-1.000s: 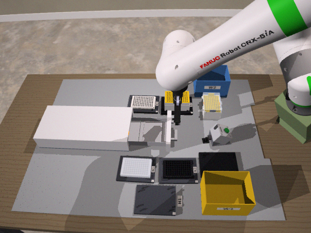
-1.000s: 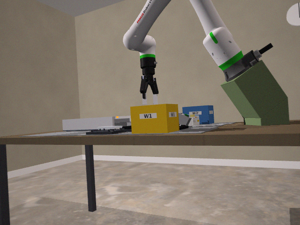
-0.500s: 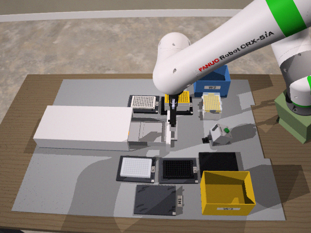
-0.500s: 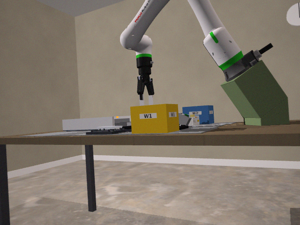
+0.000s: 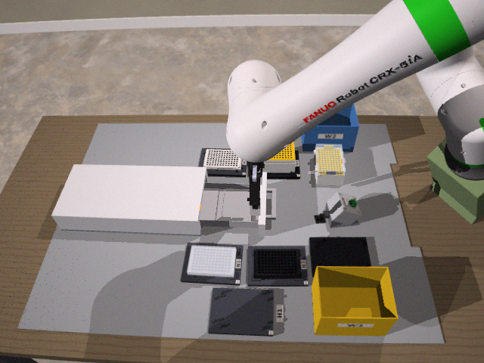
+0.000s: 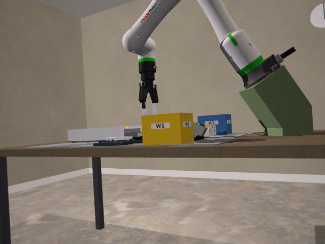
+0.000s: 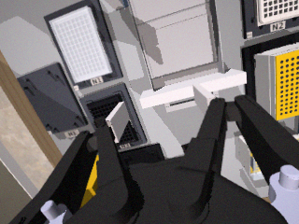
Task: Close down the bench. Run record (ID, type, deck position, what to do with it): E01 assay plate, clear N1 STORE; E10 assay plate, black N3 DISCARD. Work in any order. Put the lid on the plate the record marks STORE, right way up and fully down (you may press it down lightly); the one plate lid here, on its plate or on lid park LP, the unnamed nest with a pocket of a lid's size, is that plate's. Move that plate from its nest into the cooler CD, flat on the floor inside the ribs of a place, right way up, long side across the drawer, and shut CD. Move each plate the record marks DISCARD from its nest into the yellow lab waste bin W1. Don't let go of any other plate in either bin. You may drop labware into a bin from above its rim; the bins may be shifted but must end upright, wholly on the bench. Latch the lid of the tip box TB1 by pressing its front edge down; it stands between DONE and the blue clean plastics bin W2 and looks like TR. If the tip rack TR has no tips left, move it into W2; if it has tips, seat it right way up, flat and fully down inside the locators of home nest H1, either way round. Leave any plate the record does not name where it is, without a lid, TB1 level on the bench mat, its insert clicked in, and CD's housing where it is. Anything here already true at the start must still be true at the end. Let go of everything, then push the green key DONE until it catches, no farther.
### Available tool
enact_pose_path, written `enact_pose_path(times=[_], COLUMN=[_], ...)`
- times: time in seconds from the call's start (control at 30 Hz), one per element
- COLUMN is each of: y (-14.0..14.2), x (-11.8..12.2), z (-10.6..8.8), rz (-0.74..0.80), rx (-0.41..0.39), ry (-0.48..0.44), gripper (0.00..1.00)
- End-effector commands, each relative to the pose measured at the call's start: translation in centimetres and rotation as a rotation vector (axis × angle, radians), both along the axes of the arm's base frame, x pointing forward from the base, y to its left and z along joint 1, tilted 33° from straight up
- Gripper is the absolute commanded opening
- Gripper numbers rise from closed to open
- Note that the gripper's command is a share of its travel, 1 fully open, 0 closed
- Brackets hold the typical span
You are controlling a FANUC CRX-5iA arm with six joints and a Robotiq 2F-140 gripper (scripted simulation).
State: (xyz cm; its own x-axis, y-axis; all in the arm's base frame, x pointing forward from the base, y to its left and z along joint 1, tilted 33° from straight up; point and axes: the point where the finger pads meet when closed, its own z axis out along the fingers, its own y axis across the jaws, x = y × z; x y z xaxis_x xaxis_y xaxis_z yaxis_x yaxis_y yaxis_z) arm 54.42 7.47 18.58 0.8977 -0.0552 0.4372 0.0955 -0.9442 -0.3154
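Cooler CD, the long white box [image 5: 128, 195] on the grey bench mat [image 5: 117, 296], stood with its grey ribbed drawer [image 5: 222, 205] pulled out toward the middle of the wooden desk [image 5: 449, 242]. We saw the black two-finger gripper [image 5: 258, 206] hanging above the drawer's white front bar [image 7: 187, 93], its jaws partly apart and holding nothing. In the wrist view the pale fingertips stood either side of that bar, apart from it.

We found the clear assay plate E01 [image 5: 212, 261] in nest N1 with its lid on, and the black assay plate E10 [image 5: 277, 264] in the next nest beside it. The flat black lid [image 5: 339, 252] park LP lay just beyond, touching the yellow waste bin W1 [image 5: 353, 322] in the top view. Dark home nest H1 [image 5: 242, 310] lay nearer the desk's front edge. Behind the drawer sat a white-gridded plate [image 5: 221, 158], the yellow-topped tip rack TR [image 5: 286, 153], tip box TB1 [image 5: 329, 162] and the blue bin W2 [image 5: 332, 134]. Green key DONE [image 5: 352, 203] sat on its grey block.
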Motion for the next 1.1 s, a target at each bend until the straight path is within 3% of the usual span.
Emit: enact_pose_path(times=[0.0, 1.07], y=[1.1, 8.5], x=[0.8, 6.4], z=[0.9, 7.1], rz=[-0.001, -0.001], rx=[-0.001, -0.001], ry=[0.0, 0.0], gripper=[0.66, 0.66])
